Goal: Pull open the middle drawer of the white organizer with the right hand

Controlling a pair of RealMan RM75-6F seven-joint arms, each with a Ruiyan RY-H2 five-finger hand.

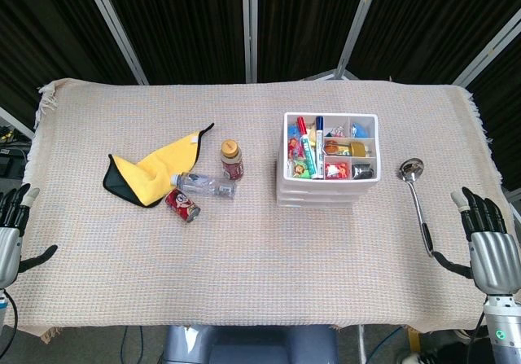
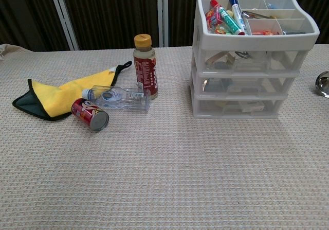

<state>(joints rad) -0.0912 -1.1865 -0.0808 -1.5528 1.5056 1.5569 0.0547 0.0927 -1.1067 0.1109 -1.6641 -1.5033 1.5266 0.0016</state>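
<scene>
A table covered by a beige woven cloth (image 1: 244,250) with frayed edges fills both views, and behind it stand dark panels framed by pale metal struts. The white organizer (image 2: 247,60) sits on the cloth toward the far right of the table. Its open top tray holds markers and small packets in compartments, and below it are three translucent drawers, all pushed in; the middle drawer (image 2: 245,86) is flush with the others. Just right of the organizer lies a metal ladle (image 1: 417,197), bowl at the far end, handle running toward the near edge. Left of the organizer stands a brown bottle with a yellow cap (image 2: 145,65); a clear plastic bottle (image 2: 117,97) lies on its side beside it, touching a red can (image 2: 90,115) also on its side. Further left is a yellow cloth with a dark border (image 1: 146,171).

The right hand (image 1: 491,246) hovers above the near right edge, well apart from the organizer, fingers spread and holding nothing. The left hand (image 1: 11,232) hovers above the near left edge, likewise open-fingered and empty.
</scene>
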